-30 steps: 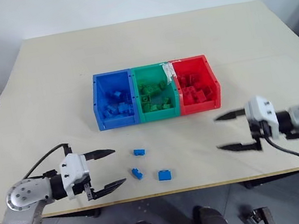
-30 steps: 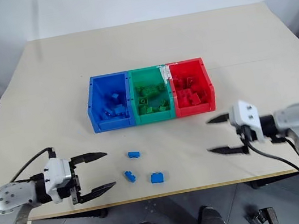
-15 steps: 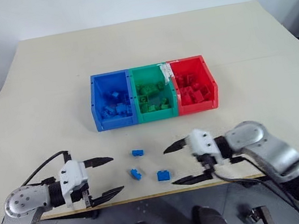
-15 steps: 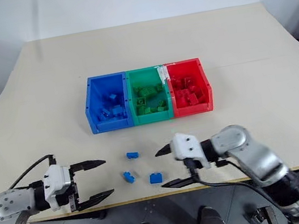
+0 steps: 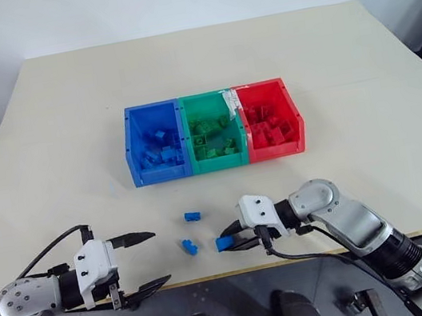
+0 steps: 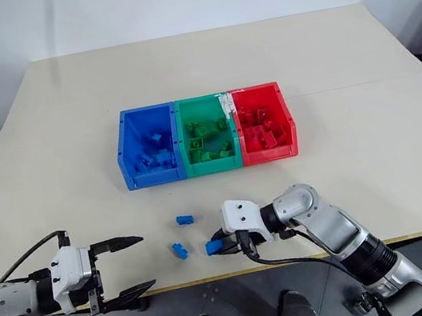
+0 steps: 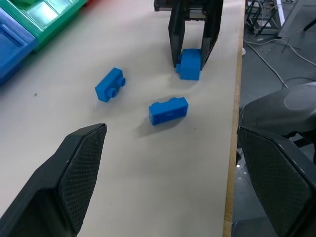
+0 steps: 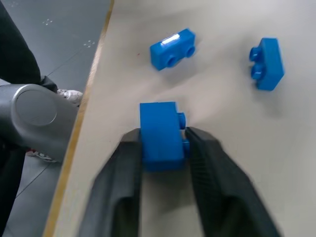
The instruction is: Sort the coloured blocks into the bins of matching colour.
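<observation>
Near desk edge, your right end effector pinches a blue block between its two black fingers, w/ the block sitting low on the desk by the front edge. Your left end effector hangs at the front-left corner, fingers spread wide, nothing between them, well apart from the blocks. Just left of the pinched block lies a second blue block, loose on the desk; a third blue block sits a bit farther back, apart from both. Mid-desk, beyond the loose blocks, stands the row of three joined bins: blue bin on the left, green bin in the middle, red bin on the right. Each bin holds a pile of blocks of its own colour. A white strip lies over the wall between green & red bins.
</observation>
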Controlling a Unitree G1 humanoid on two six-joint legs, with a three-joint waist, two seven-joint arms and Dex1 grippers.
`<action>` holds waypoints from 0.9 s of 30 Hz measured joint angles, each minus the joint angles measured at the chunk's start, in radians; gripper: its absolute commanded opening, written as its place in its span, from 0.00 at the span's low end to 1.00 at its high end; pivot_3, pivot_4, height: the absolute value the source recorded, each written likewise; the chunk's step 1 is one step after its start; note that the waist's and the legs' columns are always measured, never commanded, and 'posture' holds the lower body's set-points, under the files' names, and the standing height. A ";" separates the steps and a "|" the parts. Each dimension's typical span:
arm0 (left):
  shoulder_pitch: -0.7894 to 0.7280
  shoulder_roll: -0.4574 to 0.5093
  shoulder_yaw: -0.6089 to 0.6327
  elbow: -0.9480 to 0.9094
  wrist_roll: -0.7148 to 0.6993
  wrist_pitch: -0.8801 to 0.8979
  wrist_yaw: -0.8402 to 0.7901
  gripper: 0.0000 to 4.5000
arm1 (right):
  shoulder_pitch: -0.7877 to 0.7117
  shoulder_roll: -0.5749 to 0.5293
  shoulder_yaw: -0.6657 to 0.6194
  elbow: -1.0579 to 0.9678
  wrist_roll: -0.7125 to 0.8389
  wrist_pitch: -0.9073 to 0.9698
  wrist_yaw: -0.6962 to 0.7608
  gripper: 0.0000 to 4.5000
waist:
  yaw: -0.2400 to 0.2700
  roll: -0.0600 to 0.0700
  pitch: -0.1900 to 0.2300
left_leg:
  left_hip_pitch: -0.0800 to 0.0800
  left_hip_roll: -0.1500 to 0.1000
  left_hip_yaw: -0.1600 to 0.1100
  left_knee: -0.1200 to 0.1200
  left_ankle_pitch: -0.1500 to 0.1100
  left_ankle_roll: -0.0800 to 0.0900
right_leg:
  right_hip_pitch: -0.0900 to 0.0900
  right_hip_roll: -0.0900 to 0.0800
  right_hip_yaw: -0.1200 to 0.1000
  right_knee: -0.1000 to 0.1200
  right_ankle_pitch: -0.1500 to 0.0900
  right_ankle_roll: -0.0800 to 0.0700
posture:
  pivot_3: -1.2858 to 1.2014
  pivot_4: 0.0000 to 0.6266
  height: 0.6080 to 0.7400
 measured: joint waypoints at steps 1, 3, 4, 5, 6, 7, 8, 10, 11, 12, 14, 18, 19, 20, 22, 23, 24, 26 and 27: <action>-0.002 -0.004 0.003 0.000 -0.002 0.004 0.009 1.00 | 0.000 0.001 -0.004 0.004 0.003 -0.005 -0.001 0.19 | 0.000 0.000 0.000 | 0.000 0.000 0.000 0.000 0.000 0.000 | 0.000 0.000 0.000 0.000 0.000 0.000 | 0.52 0.24 1.00; -0.014 -0.029 0.012 -0.001 -0.020 0.024 0.041 1.00 | -0.003 0.012 -0.033 0.007 0.021 -0.007 -0.004 0.19 | 0.000 0.000 0.000 | 0.000 0.000 0.000 0.000 0.000 0.000 | 0.000 0.000 0.000 0.000 0.000 0.000 | 0.52 0.24 1.00; -0.020 -0.046 0.019 -0.004 -0.031 0.037 0.064 1.00 | -0.017 0.025 -0.054 0.013 0.040 -0.003 -0.008 0.19 | 0.000 0.000 0.000 | 0.000 0.000 0.000 0.000 0.000 0.000 | 0.000 0.000 0.000 0.000 0.000 0.000 | 0.52 0.24 1.00; -0.024 -0.055 0.021 -0.006 -0.037 0.046 0.082 1.00 | -0.037 0.036 -0.073 0.015 0.057 0.003 -0.012 0.19 | 0.000 0.000 0.000 | 0.000 0.000 0.000 0.000 0.000 0.000 | 0.000 0.000 0.000 0.000 0.000 0.000 | 0.52 0.24 1.00; -0.027 -0.070 0.027 -0.009 -0.043 0.056 0.103 1.00 | -0.066 0.055 -0.098 0.017 0.080 0.019 -0.019 0.19 | -0.002 0.000 0.000 | 0.000 0.000 0.000 0.000 0.000 0.000 | 0.000 0.000 0.000 0.001 0.000 0.000 | 0.52 0.24 1.00; -0.027 -0.093 0.042 -0.015 -0.051 0.068 0.132 1.00 | -0.105 0.085 -0.124 0.029 0.104 0.045 -0.035 0.19 | -0.007 0.000 0.000 | 0.001 0.001 0.000 0.000 0.000 0.000 | 0.000 0.000 0.000 0.001 0.000 0.000 | 0.52 0.24 1.00; -0.026 -0.116 0.056 -0.020 -0.062 0.079 0.166 1.00 | -0.166 0.126 -0.157 0.054 0.121 0.072 -0.066 0.19 | -0.013 0.000 0.000 | 0.001 0.001 0.000 0.000 0.000 0.000 | 0.000 0.000 0.000 0.002 0.000 0.000 | 0.52 0.24 1.00; -0.016 -0.143 0.077 -0.028 -0.066 0.092 0.212 1.00 | -0.285 0.195 -0.190 0.107 0.125 0.090 -0.127 0.19 | -0.026 0.000 0.000 | 0.001 0.001 0.000 -0.001 0.000 -0.001 | -0.001 0.001 0.000 0.003 0.000 0.000 | 0.52 0.24 1.00; -0.009 -0.150 0.086 -0.034 -0.066 0.096 0.227 1.00 | -0.327 0.219 -0.198 0.128 0.121 0.085 -0.150 0.19 | -0.027 0.000 0.000 | 0.001 0.001 -0.001 -0.001 0.000 -0.001 | -0.001 0.001 -0.001 0.004 0.000 0.000 | 0.52 0.24 1.00; 0.002 -0.154 0.096 -0.040 -0.066 0.099 0.238 1.00 | -0.363 0.244 -0.200 0.162 0.112 0.078 -0.172 0.19 | -0.028 0.000 0.000 | 0.001 0.001 -0.001 -0.001 0.000 -0.002 | -0.001 0.001 -0.001 0.004 0.000 0.000 | 0.52 0.24 1.00; 0.028 -0.160 0.118 -0.040 -0.065 0.101 0.257 1.00 | -0.443 0.316 -0.201 0.283 0.080 0.049 -0.233 0.19 | -0.032 0.000 0.000 | 0.001 0.001 0.000 -0.001 0.000 -0.002 | -0.001 0.001 -0.001 0.003 0.000 0.000 | 0.52 0.24 1.00; 0.057 -0.164 0.144 -0.037 -0.060 0.096 0.275 1.00 | -0.609 0.440 -0.186 0.593 -0.046 -0.113 -0.386 0.27 | -0.042 0.000 0.000 | 0.001 0.001 0.000 -0.002 0.000 -0.002 | -0.002 0.001 -0.001 0.004 0.000 0.000 | 0.52 0.24 1.00; 0.056 -0.164 0.150 -0.035 -0.058 0.094 0.276 1.00 | -0.644 0.460 -0.188 0.657 -0.068 -0.148 -0.414 0.35 | -0.042 0.000 0.000 | 0.001 0.001 0.000 -0.002 0.000 -0.002 | -0.002 0.001 -0.001 0.004 0.000 0.000 | 0.52 0.24 1.00; 0.054 -0.163 0.156 -0.030 -0.058 0.090 0.277 1.00 | -0.661 0.471 -0.191 0.696 -0.074 -0.168 -0.419 0.40 | -0.042 0.000 0.000 | 0.001 0.001 -0.001 -0.002 0.000 -0.002 | -0.002 0.001 -0.001 0.004 0.000 0.000 | 0.52 0.24 1.00; 0.042 -0.160 0.160 -0.010 -0.058 0.086 0.277 1.00 | -0.672 0.480 -0.197 0.765 -0.080 -0.205 -0.415 0.56 | -0.041 0.000 0.000 | 0.001 0.001 -0.001 -0.002 0.000 -0.002 | -0.002 0.001 -0.001 0.004 0.000 0.000 | 0.52 0.24 1.00; 0.039 -0.160 0.161 -0.004 -0.057 0.085 0.277 1.00 | -0.671 0.479 -0.199 0.789 -0.083 -0.213 -0.414 0.64 | -0.042 0.000 0.000 | 0.000 0.001 -0.001 -0.002 0.000 -0.002 | -0.002 0.001 -0.001 0.003 0.000 0.000 | 0.52 0.24 1.00; 0.036 -0.160 0.161 -0.001 -0.057 0.085 0.278 1.00 | -0.669 0.473 -0.200 0.804 -0.086 -0.223 -0.412 0.72 | -0.044 0.000 0.000 | 0.000 0.001 -0.001 -0.002 0.000 -0.002 | -0.002 0.001 -0.001 0.003 0.000 0.000 | 0.52 0.24 1.00; 0.025 -0.158 0.161 0.000 -0.057 0.085 0.277 1.00 | -0.664 0.449 -0.207 0.806 -0.090 -0.235 -0.397 0.87 | -0.048 0.000 0.000 | 0.000 0.001 -0.001 -0.002 0.000 -0.002 | -0.002 0.001 -0.002 0.003 0.000 0.000 | 0.52 0.24 1.00; 0.018 -0.156 0.160 0.001 -0.057 0.085 0.277 1.00 | -0.656 0.430 -0.212 0.791 -0.089 -0.242 -0.383 0.95 | -0.050 0.000 0.000 | 0.000 0.001 -0.001 -0.002 0.000 -0.002 | -0.002 0.001 -0.002 0.003 0.000 0.000 | 0.52 0.24 1.00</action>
